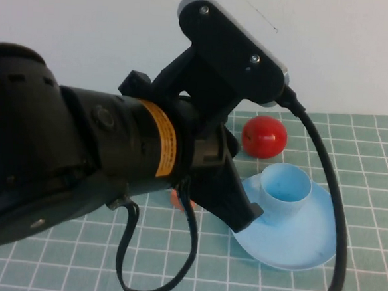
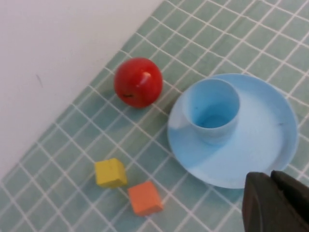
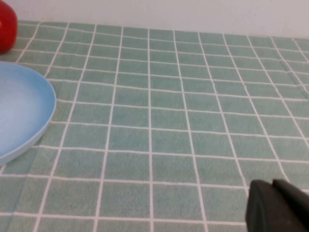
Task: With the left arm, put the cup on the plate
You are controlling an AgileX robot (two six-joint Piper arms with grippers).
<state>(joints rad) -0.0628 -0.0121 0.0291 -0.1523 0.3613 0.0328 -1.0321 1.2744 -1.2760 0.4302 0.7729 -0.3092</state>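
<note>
The small light blue cup [image 1: 285, 192] stands upright on the wide light blue plate [image 1: 300, 249], toward its far left side. Both also show in the left wrist view: the cup [image 2: 212, 112] and the plate [image 2: 270, 140]. My left gripper [image 1: 245, 219] is shut and empty. It hangs high above the table, apart from the cup, and its black tips [image 2: 270, 176] lie together. My right gripper [image 3: 270, 186] is shut and empty over bare mat to the right of the plate [image 3: 19, 111]. It is out of the high view.
A red ball [image 1: 264, 137] lies behind the plate near the white wall. A yellow block [image 2: 110, 172] and an orange block [image 2: 145, 198] lie left of the plate, mostly hidden under my left arm in the high view. Green gridded mat covers the table.
</note>
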